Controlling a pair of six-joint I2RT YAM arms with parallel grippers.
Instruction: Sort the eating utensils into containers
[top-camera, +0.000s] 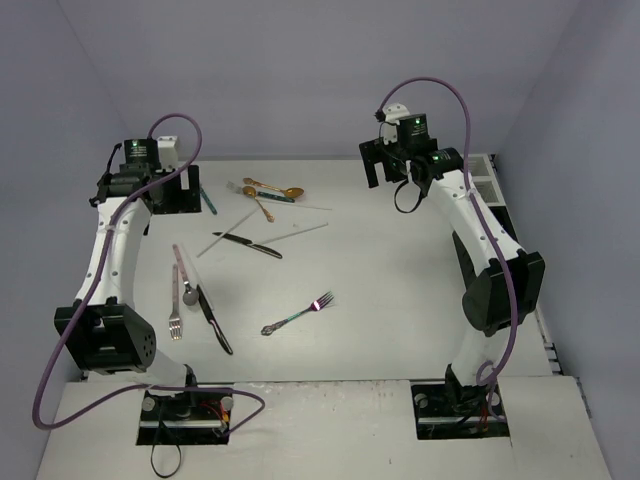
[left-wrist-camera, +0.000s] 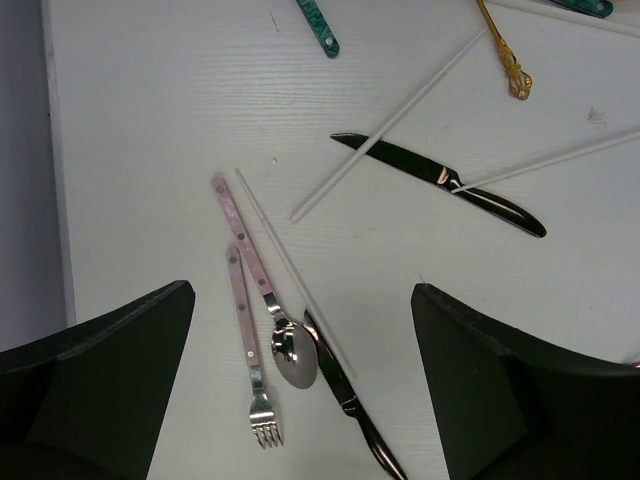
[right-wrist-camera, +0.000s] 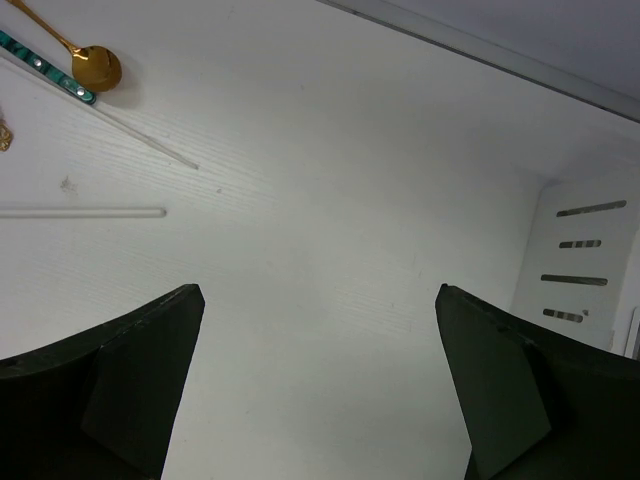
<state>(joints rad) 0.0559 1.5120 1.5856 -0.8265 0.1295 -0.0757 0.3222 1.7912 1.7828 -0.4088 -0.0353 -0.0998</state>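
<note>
The left gripper (left-wrist-camera: 302, 292) hangs wide open above the table (left-wrist-camera: 150, 120). A pink-handled spoon (left-wrist-camera: 262, 285) and a pink-handled fork (left-wrist-camera: 247, 345) lie side by side below, between its fingers, with a chopstick (left-wrist-camera: 285, 260) just beside them. A black knife (left-wrist-camera: 345, 395) by the spoon's bowl is cut off at the bottom edge. The right gripper (right-wrist-camera: 318, 295) is open too. A gold spoon (right-wrist-camera: 95, 65) lies well to its left, and a white holder (right-wrist-camera: 575, 265), partly cut off, stands to its right.
</note>
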